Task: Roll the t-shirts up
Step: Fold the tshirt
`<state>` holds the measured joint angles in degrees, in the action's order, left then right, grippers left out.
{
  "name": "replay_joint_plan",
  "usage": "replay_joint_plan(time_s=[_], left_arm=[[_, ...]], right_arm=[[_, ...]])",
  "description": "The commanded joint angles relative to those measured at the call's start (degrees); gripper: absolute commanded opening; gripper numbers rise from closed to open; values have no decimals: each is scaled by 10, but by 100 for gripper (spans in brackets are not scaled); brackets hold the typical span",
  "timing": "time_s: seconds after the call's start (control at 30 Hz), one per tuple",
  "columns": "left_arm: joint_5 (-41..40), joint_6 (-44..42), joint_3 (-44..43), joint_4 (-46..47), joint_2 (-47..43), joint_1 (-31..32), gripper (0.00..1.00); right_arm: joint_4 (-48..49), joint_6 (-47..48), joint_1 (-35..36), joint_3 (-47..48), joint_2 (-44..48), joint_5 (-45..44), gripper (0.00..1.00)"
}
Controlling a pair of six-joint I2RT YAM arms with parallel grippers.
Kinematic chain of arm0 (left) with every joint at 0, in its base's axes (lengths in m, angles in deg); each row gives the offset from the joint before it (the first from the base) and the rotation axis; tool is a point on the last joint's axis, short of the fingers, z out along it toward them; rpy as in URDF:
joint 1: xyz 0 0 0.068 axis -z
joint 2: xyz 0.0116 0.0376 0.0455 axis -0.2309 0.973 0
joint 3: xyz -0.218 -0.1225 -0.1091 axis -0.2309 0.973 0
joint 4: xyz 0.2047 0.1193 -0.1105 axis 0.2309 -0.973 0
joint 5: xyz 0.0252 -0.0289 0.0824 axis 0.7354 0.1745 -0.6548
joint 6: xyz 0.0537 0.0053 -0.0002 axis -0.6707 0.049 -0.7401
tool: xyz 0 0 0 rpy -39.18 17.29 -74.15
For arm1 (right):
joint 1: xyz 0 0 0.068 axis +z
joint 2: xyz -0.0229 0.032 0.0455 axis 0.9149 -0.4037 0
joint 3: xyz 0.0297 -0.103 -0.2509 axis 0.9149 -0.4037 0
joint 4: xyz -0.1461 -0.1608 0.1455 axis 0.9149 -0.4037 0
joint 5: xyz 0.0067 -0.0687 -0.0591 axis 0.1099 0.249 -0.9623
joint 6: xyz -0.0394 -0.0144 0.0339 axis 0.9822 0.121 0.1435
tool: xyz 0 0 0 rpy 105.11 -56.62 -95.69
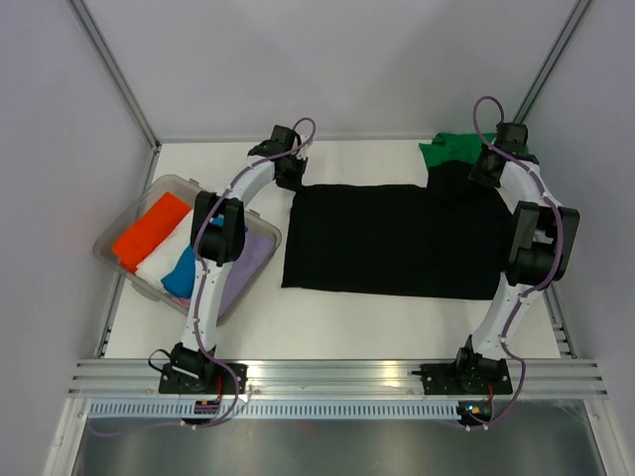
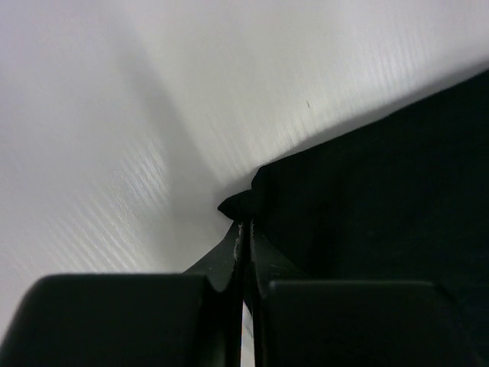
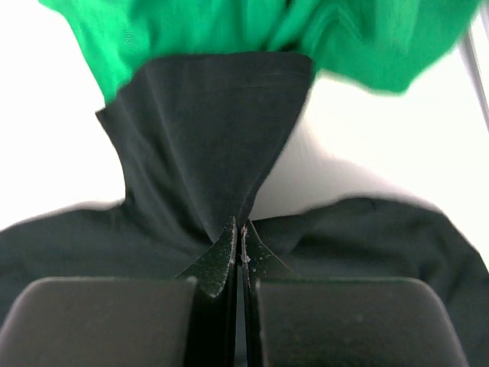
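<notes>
A black t-shirt (image 1: 392,240) lies spread flat across the middle of the white table. My left gripper (image 1: 290,177) sits at the shirt's far left corner, shut on a pinch of the black cloth (image 2: 243,203). My right gripper (image 1: 474,178) is at the far right corner, shut on the black t-shirt, whose sleeve (image 3: 210,126) rises from the closed fingertips. A bright green t-shirt (image 1: 451,149) lies bunched at the back right, partly under the black one and behind the right arm; the same green t-shirt (image 3: 229,30) fills the top of the right wrist view.
A clear plastic bin (image 1: 119,223) stands at the left, holding folded orange (image 1: 149,231), white, blue and lilac cloths. Metal frame posts (image 1: 114,69) rise at the table's back corners. A rail (image 1: 327,377) runs along the near edge.
</notes>
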<state>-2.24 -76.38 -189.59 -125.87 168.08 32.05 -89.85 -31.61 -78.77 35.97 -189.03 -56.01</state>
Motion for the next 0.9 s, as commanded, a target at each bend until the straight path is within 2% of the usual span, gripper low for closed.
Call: replay_joint_plan(time_s=[0.0, 0.33, 0.6, 0.77, 0.87], left_arm=[[14, -57, 38, 17, -61, -1, 2], [88, -165, 205, 41, -202, -2, 2], [154, -230, 237, 50, -267, 1, 2], [144, -325, 321, 51, -309, 4, 2], [159, -349, 369, 50, -329, 7, 2]], right_arm=[[21, -3, 2, -51, 86, -14, 0], [34, -26, -22, -289, 270, -75, 0], [18, -30, -33, -371, 340, -82, 0], [0, -19, -43, -385, 361, -98, 0], [-11, -31, -52, -399, 368, -103, 0]])
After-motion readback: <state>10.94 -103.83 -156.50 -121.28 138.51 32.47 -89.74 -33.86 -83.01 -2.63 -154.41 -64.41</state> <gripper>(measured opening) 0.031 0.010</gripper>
